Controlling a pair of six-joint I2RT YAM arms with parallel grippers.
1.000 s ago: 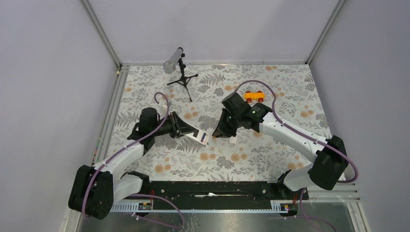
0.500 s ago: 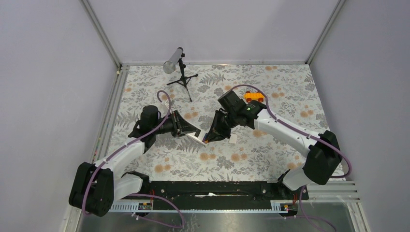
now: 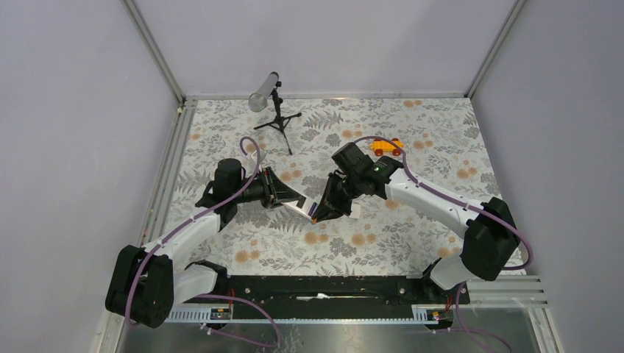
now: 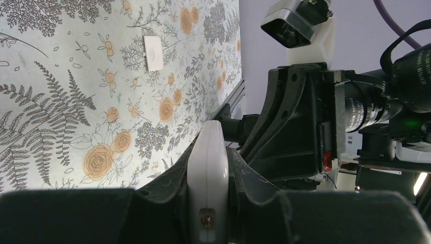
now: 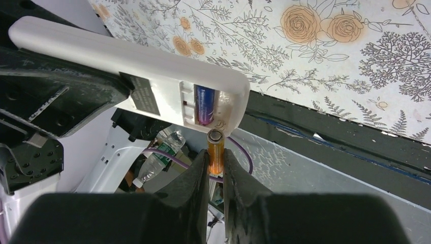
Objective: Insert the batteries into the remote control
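Loading looks half done: left pincer (image 4: pixel 207 170) clamps the remote control (image 5: pixel 127 66), blue-purple battery (image 5: pixel 204 104) seated, while right pincer (image 5: pixel 215 170) clamps the orange battery (image 5: pixel 214 150), which probably needs lining up with the empty slot (image 5: pixel 224 108).

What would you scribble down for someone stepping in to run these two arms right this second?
Left hand: shut on the remote control, held off the table, battery bay open.
Right hand: shut on the orange battery, its tip just short of the bay.
Done: blue-purple battery sits in one slot.
To do: seat the orange battery in the empty slot beside it.
Small white plate lies on the table, possibly the bay's cover.
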